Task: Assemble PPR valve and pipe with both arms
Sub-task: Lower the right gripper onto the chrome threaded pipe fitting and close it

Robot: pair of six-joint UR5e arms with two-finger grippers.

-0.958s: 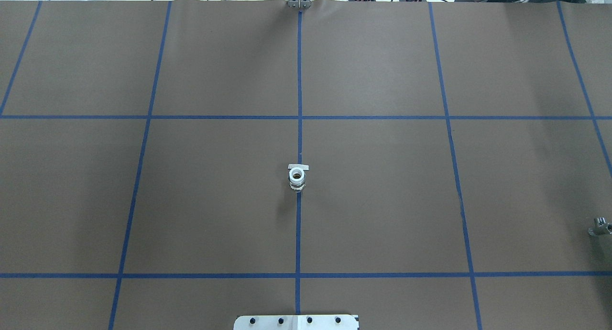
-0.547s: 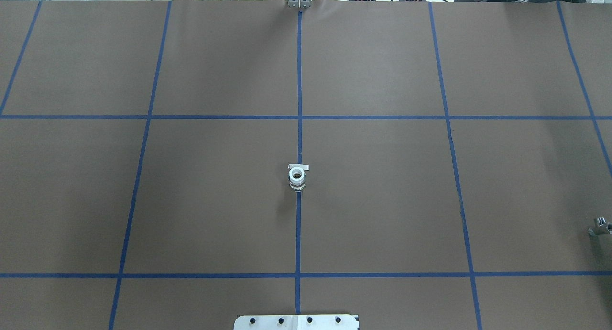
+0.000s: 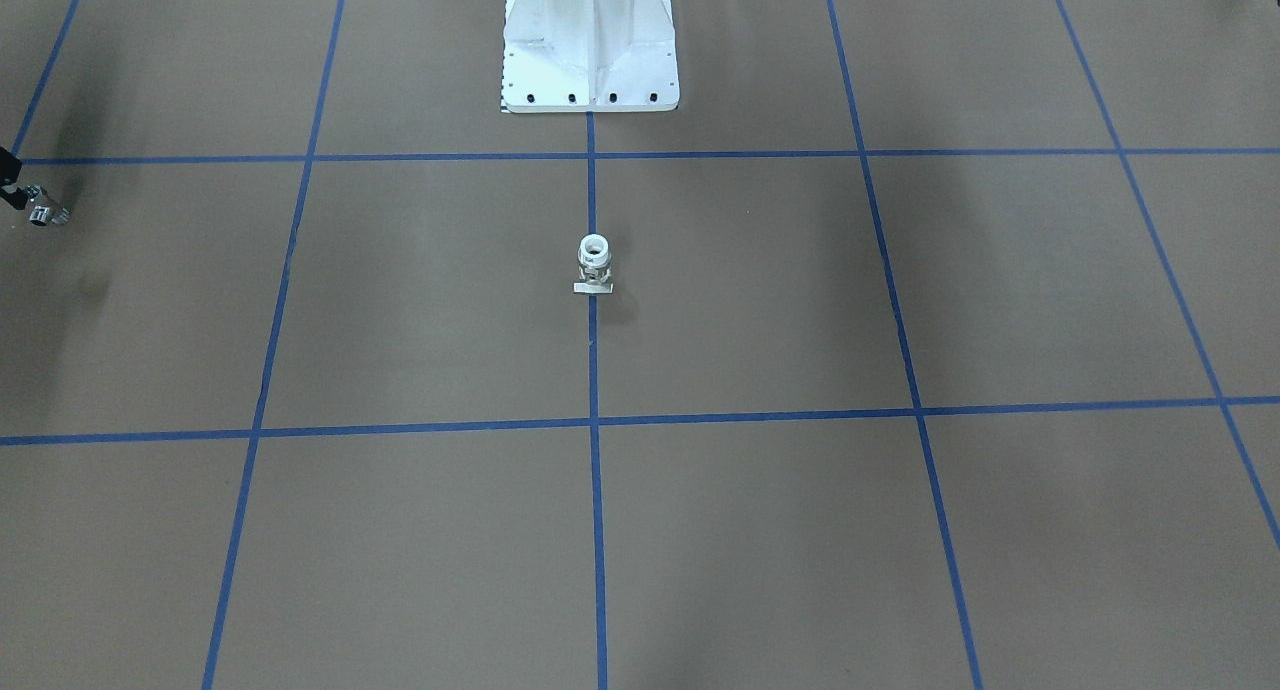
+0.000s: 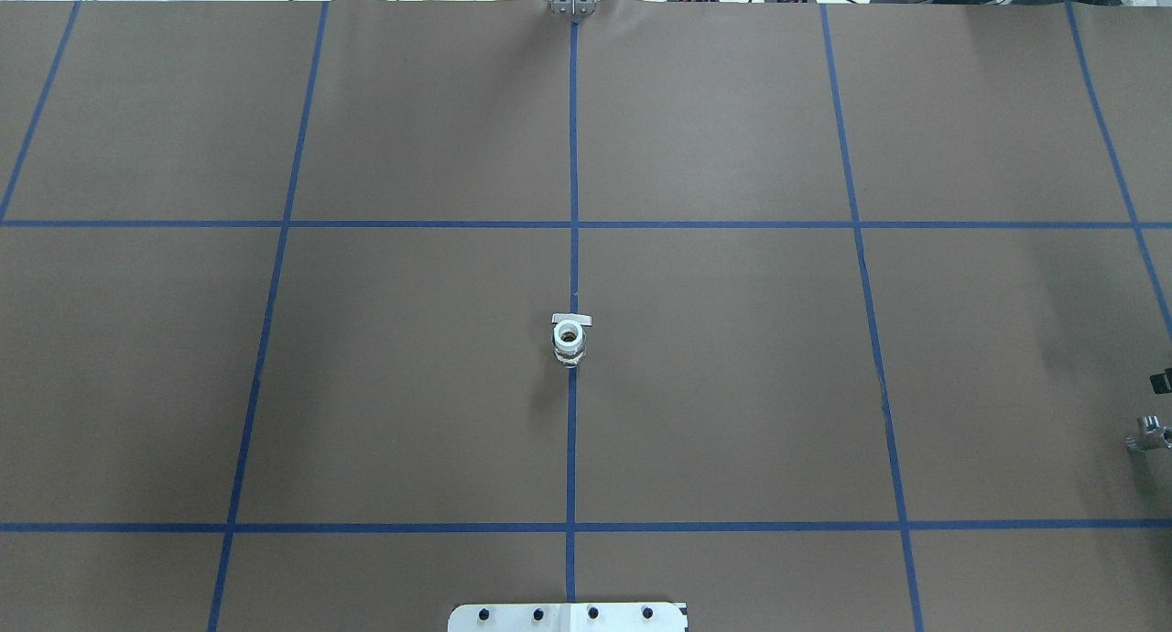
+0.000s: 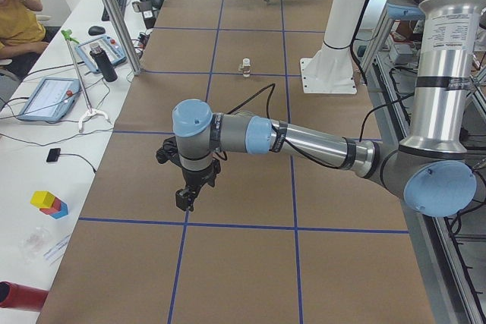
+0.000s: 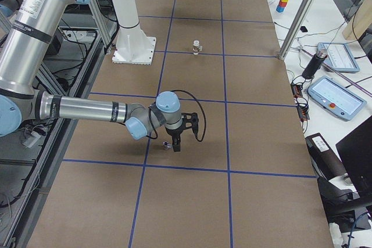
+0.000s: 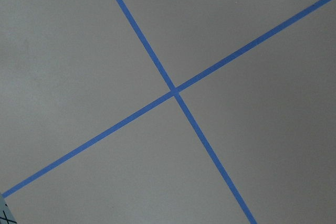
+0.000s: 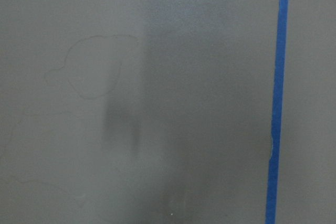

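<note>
The PPR valve stands upright on the middle tape line, white collar up and crossbar handle out to the side; it also shows in the front view. The pipe lies on the paper at the table's right edge, and shows in the front view and the right view. My right gripper hangs right beside the pipe; only a dark sliver shows overhead, but it is open. My left gripper hangs over bare paper far from both; it is open.
The white robot base plate sits at the near middle edge. Blue tape lines grid the brown paper. Operators' desks with tablets and a metal post run along the far side.
A dark part of my right gripper has come into the overhead view at the right edge, just beyond the pipe. The valve and the pipe have not moved.
</note>
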